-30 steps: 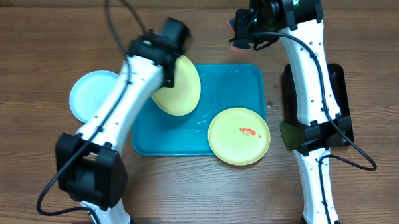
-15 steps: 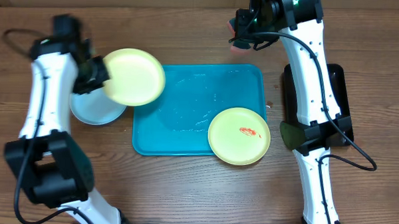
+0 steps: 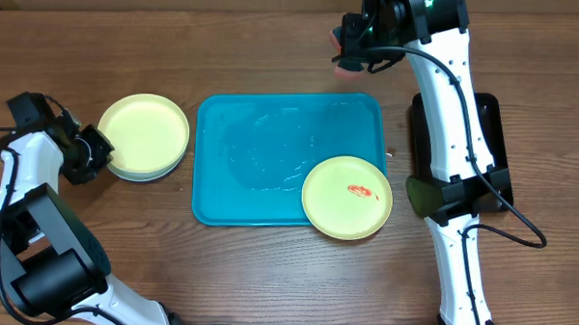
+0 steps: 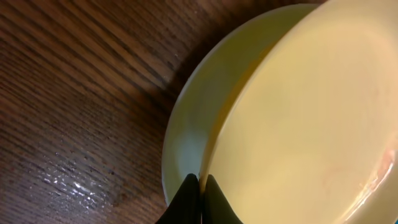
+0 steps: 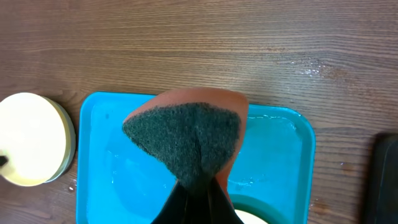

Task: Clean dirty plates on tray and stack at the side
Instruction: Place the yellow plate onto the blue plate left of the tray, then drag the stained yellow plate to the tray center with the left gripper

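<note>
sponge (image 5: 186, 134) fills right hand (image 3: 349, 51) by tray (image 3: 288, 95) rim; left hand (image 3: 90, 151) pinches yellow plate (image 3: 144, 130).

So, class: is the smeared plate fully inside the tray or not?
Not fully. The smeared plate lies flat across the tray's near right corner, hiding its rim there and sticking out past it.

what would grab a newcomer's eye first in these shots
The large turquoise rectangular plastic tray dominates the centre, with a pale yellow-green round plastic plate bearing a red smear overlapping its near right corner. Over the tray's far edge, the right arm pinches an orange-backed dark green scrub sponge in its jaws. Left of the tray, a second yellow-green plate is held just above a light blue plate, the left arm with its jaws at the rim.
</note>
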